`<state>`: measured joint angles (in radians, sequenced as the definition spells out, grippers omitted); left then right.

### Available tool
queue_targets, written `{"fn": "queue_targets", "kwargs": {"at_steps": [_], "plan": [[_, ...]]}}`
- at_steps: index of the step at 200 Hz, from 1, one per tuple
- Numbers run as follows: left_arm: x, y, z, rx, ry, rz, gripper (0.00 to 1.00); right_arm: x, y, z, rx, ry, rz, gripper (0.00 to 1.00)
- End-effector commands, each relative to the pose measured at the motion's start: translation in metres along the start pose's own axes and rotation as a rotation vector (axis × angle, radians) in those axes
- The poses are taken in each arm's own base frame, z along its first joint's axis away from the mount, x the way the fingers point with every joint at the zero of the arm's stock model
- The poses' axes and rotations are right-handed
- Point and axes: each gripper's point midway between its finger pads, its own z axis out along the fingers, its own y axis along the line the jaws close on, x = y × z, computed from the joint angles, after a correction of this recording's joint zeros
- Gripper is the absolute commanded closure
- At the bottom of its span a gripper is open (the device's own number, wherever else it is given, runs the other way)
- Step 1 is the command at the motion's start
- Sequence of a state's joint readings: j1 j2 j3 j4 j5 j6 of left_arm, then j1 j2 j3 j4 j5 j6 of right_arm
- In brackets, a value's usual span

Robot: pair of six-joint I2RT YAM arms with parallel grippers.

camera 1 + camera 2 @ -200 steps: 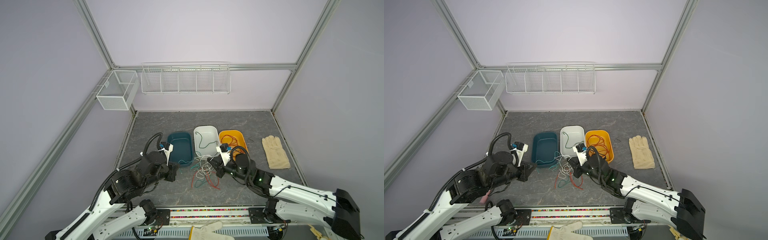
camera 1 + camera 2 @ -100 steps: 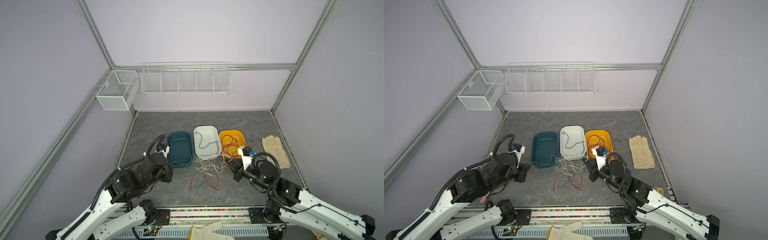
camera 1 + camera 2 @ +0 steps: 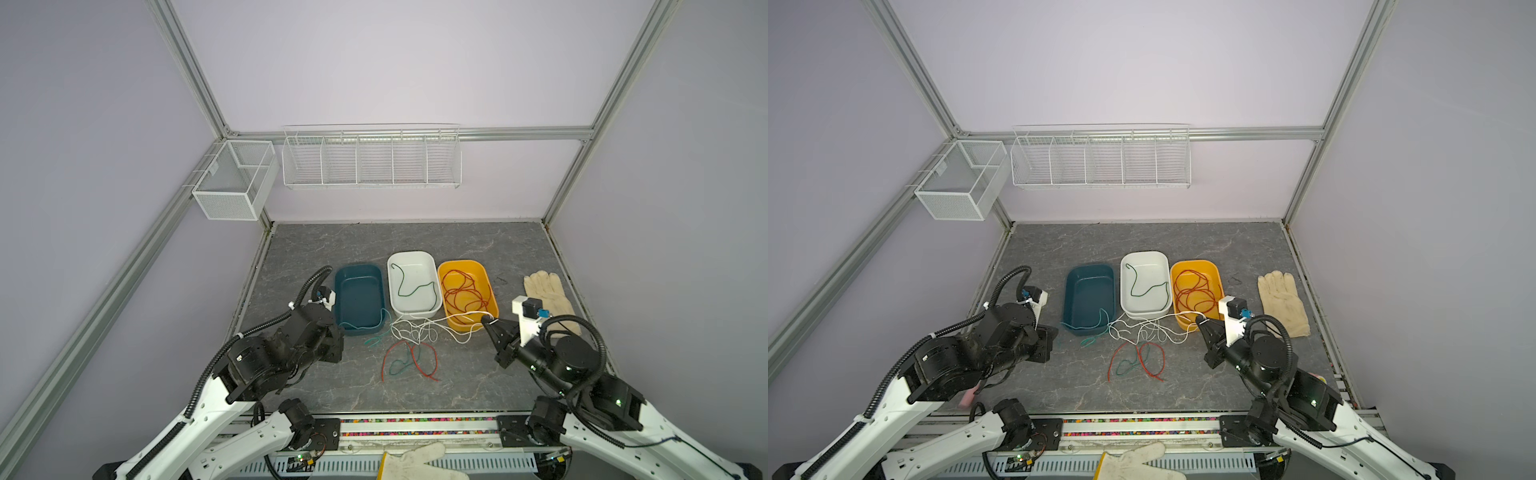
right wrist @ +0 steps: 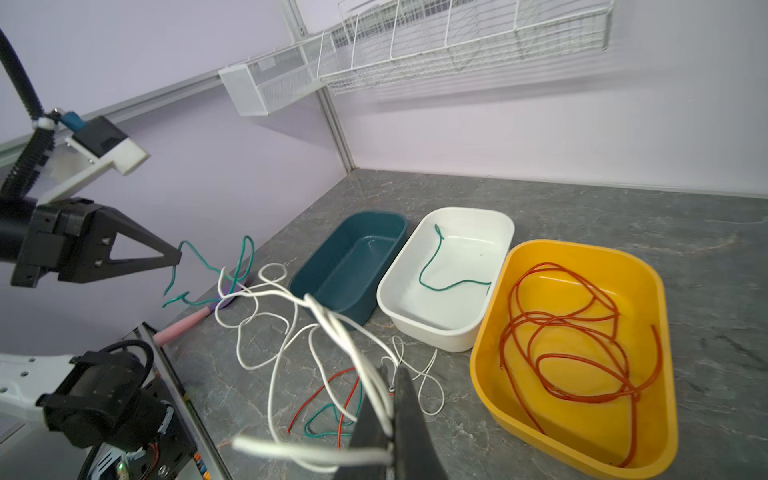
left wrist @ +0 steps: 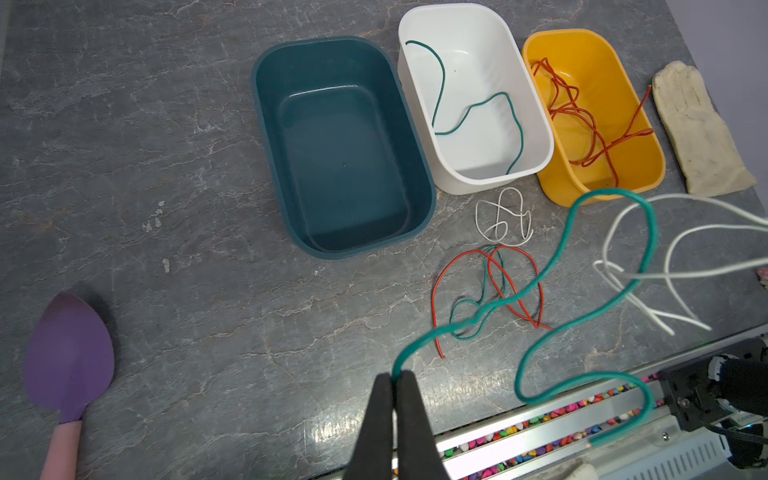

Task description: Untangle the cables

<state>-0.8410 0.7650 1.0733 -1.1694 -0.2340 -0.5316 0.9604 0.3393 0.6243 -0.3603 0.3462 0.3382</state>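
Left of the white tray [image 3: 411, 254], the left gripper [image 5: 395, 376] is clenching a green cable [image 5: 611, 191]. Right of it, the right gripper [image 4: 392, 374] is pinching a white cable [image 4: 328, 318].

Your grey table [image 3: 374, 241] carries a teal tray [image 3: 357, 267], a white tray [image 3: 411, 253] and a yellow tray [image 3: 461, 262] side by side. A glove [image 3: 548, 295] lies to their right, loose cables [image 5: 433, 291] in front, and a purple spatula [image 5: 68, 361] at front left.
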Motion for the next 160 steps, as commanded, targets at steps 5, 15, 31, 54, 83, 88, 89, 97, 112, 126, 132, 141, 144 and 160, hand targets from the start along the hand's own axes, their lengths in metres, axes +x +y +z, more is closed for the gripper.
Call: {"fn": "queue_targets", "kwargs": {"at_steps": [5, 15, 31, 54, 83, 88, 89, 97, 112, 126, 132, 141, 144, 160], "plan": [[0.008, 0.011, 0.002, -0.029, 0.036, 0.009, 1.0, -0.004, -0.029, -0.018, 0.144, 0.0, 0.017, 0.94], [0.007, 0.012, 0.002, -0.034, 0.033, 0.0, 1.0, -0.003, -0.037, -0.024, 0.183, 0.004, 0.033, 0.94], [0.007, 0.012, 0.002, -0.031, 0.032, -0.001, 1.0, -0.001, -0.055, -0.035, 0.278, 0.011, 0.069, 0.94], [0.007, 0.009, 0.005, -0.022, 0.042, 0.006, 1.0, 0.013, -0.062, -0.039, 0.312, 0.059, 0.119, 0.94], [0.0, 0.003, 0.002, 0.009, 0.024, 0.005, 1.0, 0.059, -0.039, -0.014, 0.207, 0.239, 0.163, 0.91], [-0.001, 0.001, 0.001, 0.018, 0.022, 0.006, 1.0, 0.066, -0.034, -0.009, 0.185, 0.267, 0.171, 0.9], [-0.001, 0.0, 0.001, 0.021, 0.022, 0.006, 1.0, 0.067, -0.034, -0.009, 0.181, 0.271, 0.172, 0.9], [-0.002, -0.003, 0.002, 0.035, 0.025, 0.007, 1.0, 0.078, -0.029, -0.004, 0.156, 0.308, 0.181, 0.89], [-0.002, -0.01, 0.003, 0.065, 0.036, 0.013, 1.0, 0.088, -0.023, 0.001, 0.125, 0.335, 0.195, 0.85], [-0.003, -0.014, 0.004, 0.083, 0.042, 0.014, 1.0, 0.095, -0.018, 0.004, 0.09, 0.342, 0.206, 0.78], [-0.003, -0.017, 0.005, 0.092, 0.046, 0.016, 1.0, 0.096, -0.015, 0.005, 0.072, 0.342, 0.205, 0.74], [-0.003, -0.019, 0.006, 0.103, 0.052, 0.019, 1.0, 0.098, -0.014, 0.006, 0.059, 0.344, 0.201, 0.68], [-0.003, -0.02, 0.006, 0.107, 0.054, 0.019, 1.0, 0.099, -0.013, 0.006, 0.055, 0.347, 0.2, 0.65], [-0.003, -0.027, 0.008, 0.137, 0.065, 0.023, 1.0, 0.099, -0.004, 0.009, 0.002, 0.35, 0.182, 0.53]]}}
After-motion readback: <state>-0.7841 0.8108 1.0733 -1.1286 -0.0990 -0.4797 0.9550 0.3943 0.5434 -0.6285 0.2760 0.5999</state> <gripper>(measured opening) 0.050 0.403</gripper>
